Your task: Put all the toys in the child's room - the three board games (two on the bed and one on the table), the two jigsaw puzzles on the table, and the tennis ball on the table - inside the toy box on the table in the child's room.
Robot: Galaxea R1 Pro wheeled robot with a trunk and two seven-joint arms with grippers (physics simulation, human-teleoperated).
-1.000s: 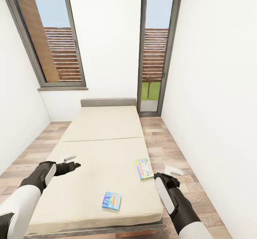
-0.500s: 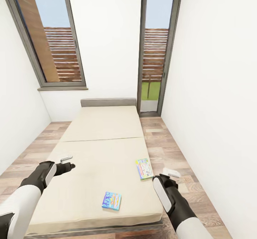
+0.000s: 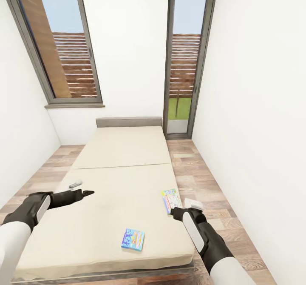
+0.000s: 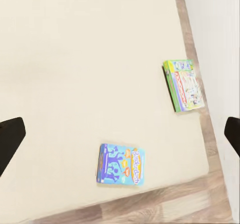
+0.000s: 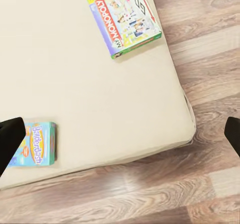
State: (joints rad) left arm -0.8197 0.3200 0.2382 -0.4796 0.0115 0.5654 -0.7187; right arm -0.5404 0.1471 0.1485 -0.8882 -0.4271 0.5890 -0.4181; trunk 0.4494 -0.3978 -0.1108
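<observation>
Two flat glossy board games (image 3: 132, 239) on matte bed (image 3: 123, 149).

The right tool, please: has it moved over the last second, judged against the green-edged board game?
Yes. The right tool has moved leftward, closing in on the green-edged board game on the bed.

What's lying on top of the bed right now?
Two board games: a blue one near the bed's foot and a green-edged one at its edge. Anything beneath them is hidden.

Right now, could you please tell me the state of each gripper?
Left gripper: open, holding nothing, over the bed.
Right gripper: open, holding nothing, by the green-edged game.
</observation>
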